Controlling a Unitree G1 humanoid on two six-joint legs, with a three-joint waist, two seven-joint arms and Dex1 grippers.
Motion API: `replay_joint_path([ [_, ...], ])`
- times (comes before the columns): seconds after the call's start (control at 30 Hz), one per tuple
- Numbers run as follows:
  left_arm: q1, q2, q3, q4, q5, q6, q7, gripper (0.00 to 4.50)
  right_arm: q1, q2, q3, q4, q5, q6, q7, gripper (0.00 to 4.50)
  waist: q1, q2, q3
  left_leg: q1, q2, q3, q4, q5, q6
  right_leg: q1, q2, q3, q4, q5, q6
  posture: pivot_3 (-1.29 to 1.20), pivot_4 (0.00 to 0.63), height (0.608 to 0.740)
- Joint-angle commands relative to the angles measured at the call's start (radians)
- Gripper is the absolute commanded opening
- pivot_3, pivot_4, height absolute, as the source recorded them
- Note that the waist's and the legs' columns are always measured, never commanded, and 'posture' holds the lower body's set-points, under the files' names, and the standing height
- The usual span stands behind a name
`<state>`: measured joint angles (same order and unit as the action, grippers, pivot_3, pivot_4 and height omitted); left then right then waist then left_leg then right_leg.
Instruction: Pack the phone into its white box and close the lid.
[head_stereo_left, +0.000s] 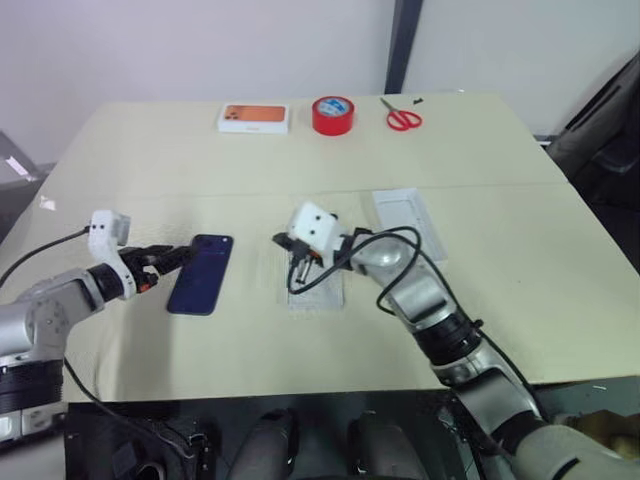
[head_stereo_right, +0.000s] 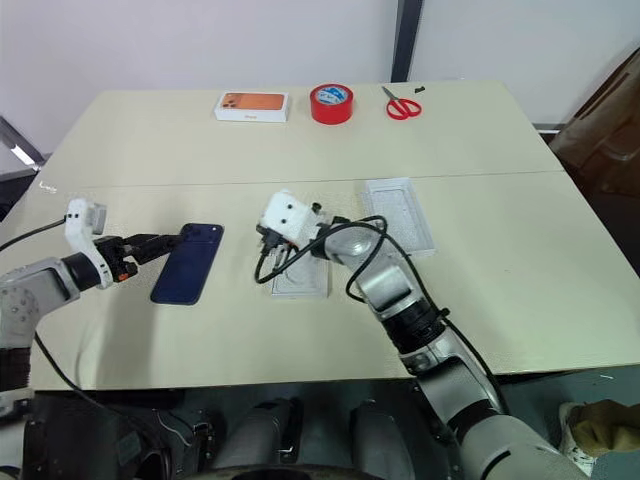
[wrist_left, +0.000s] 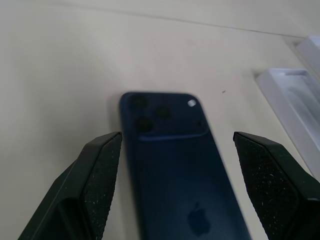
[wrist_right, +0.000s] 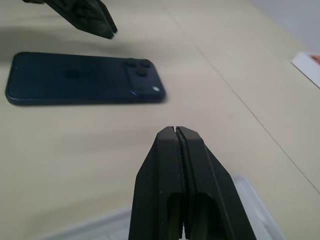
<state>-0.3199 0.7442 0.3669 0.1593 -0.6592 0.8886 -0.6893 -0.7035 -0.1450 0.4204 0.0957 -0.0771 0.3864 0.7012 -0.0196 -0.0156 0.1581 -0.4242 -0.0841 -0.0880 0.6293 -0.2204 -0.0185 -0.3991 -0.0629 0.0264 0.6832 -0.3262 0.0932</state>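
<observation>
The phone is dark navy and lies back-up on the table, left of centre, its camera cluster at the far end. My left gripper is open, level with the phone's left edge. In the left wrist view the phone's camera end sits just ahead of the two spread fingers. My right gripper is shut on nothing and hovers over the open white box base with a moulded recess. A shallow white tray lies open side up to the right. I cannot tell whether it is the white box or the lid.
Along the table's far edge are a white box with an orange picture, a red tape roll and red scissors. A seam runs across the tabletop. A dark chair stands off the right edge.
</observation>
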Motion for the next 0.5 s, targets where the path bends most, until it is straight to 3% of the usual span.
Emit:
replay_joint_path([
  [0.03,-0.019,0.031,-0.006,0.042,-0.001,0.055,-0.022,3.78,-0.065,0.057,0.041,0.026,-0.027,0.021,-0.017,0.05,0.000,0.000,0.000,0.000,0.000,0.000,0.000,0.000,0.000,0.000,0.000,0.000,0.000,0.000,0.000,0.00,0.150,0.734],
  [0.27,-0.007,0.048,-0.105,0.078,-0.002,0.189,-0.100,3.78,-0.103,0.126,0.144,0.120,-0.085,0.041,-0.001,0.05,-0.001,0.000,-0.001,0.000,0.000,0.000,0.000,0.000,0.000,0.000,0.000,0.000,0.001,0.000,0.000,0.00,0.150,0.734],
  [0.5,-0.009,0.004,-0.145,0.074,-0.002,0.217,-0.126,3.78,-0.086,0.138,0.204,0.180,-0.140,0.110,-0.016,0.05,0.006,0.001,-0.001,0.001,-0.001,0.000,0.000,0.000,0.000,0.000,-0.001,0.000,0.001,0.000,0.000,0.00,0.150,0.734],
])
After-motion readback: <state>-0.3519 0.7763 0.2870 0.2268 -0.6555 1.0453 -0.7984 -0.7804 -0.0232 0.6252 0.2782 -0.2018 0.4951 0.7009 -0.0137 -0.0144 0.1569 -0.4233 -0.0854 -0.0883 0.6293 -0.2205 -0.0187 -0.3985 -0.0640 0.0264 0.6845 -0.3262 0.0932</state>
